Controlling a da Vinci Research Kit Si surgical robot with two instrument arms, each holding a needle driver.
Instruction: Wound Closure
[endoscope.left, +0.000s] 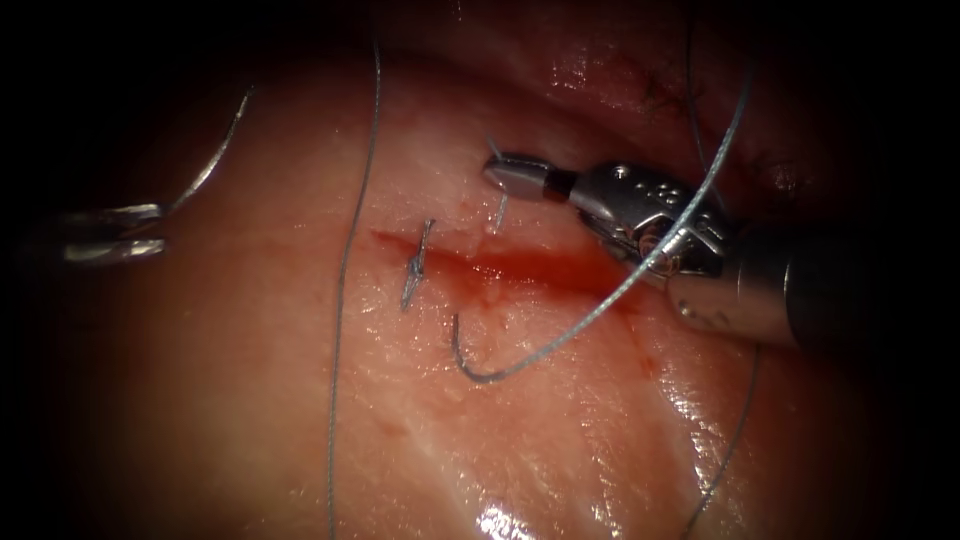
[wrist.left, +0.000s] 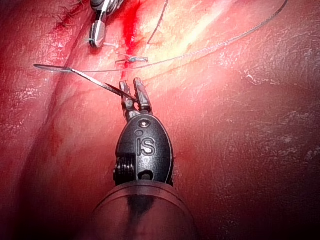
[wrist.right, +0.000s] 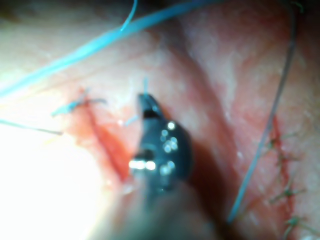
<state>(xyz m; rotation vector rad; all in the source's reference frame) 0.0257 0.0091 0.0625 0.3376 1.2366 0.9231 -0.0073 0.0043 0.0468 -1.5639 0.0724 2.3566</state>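
The tissue (endoscope.left: 300, 400) has a red cut (endoscope.left: 520, 265) with one knotted stitch (endoscope.left: 415, 265) across its left end. Far to the left of the cut, my left tool (endoscope.left: 110, 238) is shut on the curved needle (endoscope.left: 215, 155) near one end. The needle is clear of the tissue and arcs up and away from the jaws. From the left wrist, that needle (wrist.left: 80, 75) sticks out sideways from the left tool (wrist.left: 134, 90). My right tool (endoscope.left: 515, 172) sits just above the cut, shut on a short thread end (endoscope.left: 500, 212). The right tool (wrist.right: 150, 112) shows the thread end (wrist.right: 145, 85) poking past its tip.
A long thread (endoscope.left: 345, 270) runs down the tissue left of the stitch. Another strand (endoscope.left: 560, 340) leaves the tissue below the cut, hooks round and crosses over the right tool's wrist. An older stitched line (endoscope.left: 665, 95) lies at the upper right, its stitches (wrist.right: 282, 165) also seen from the right wrist.
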